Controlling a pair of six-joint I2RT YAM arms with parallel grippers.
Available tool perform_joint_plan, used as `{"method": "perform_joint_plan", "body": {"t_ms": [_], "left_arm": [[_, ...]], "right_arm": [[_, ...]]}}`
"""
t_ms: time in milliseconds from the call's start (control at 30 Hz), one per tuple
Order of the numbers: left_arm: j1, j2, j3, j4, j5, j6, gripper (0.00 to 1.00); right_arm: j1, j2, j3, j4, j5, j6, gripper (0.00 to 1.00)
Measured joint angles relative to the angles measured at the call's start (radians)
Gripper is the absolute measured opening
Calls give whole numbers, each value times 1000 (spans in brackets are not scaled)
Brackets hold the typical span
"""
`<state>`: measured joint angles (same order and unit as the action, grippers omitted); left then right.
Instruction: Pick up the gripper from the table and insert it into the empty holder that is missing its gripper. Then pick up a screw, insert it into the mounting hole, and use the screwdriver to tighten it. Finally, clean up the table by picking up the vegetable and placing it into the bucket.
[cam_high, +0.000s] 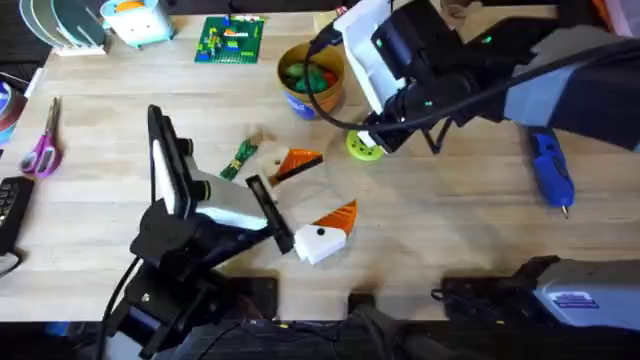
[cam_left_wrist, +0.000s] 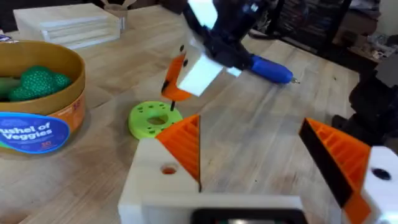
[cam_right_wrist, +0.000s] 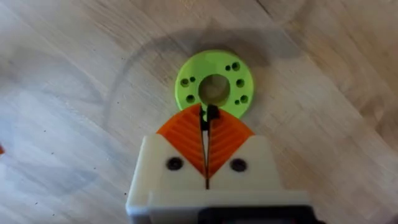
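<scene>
The screw (cam_right_wrist: 208, 114), as far as it can be made out, is a small dark piece pinched between the pressed-together orange pads of the right end effector (cam_right_wrist: 206, 122). It hangs at the rim of the yellow-green disc (cam_right_wrist: 214, 89), which lies flat on the counter (cam_high: 450, 230) a little right of the middle, just nearer than the bucket (cam_high: 311, 80). Whether the tip is touching the disc cannot be told.

The step in hand looks like the screw step, with the piece carried and not yet seated in a mounting hole. The next move calls for a fine, upright approach to the hole and a release that does not tip the screw. After that comes a reach for the screwdriver (cam_high: 551, 170), which lies untouched near the counter's right edge.

The left end effector (cam_left_wrist: 250, 127) sits low near the middle of the counter, its fingers spread and holding nothing, facing the disc. The vegetable (cam_high: 240, 158) lies beside it toward the left, still to be cleared. The bucket stands by the far edge and already holds green toy pieces.
</scene>
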<state>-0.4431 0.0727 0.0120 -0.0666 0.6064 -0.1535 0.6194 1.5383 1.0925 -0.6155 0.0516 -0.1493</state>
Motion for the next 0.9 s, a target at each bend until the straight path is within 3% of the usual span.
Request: {"method": "perform_joint_plan", "body": {"t_ms": [367, 600, 733, 900], "left_arm": [[0, 0, 0, 0, 0, 0, 992], [0, 0, 0, 0, 0, 0, 991], [0, 0, 0, 0, 3, 5, 991], [0, 0, 0, 0, 60, 81, 991]], "right_arm": [[11, -16, 331, -303, -10, -2, 7], [81, 43, 571, -468, -76, -4, 7], [150, 81, 644, -504, -86, -4, 7], [239, 88, 668, -504, -97, 1, 7]]}}
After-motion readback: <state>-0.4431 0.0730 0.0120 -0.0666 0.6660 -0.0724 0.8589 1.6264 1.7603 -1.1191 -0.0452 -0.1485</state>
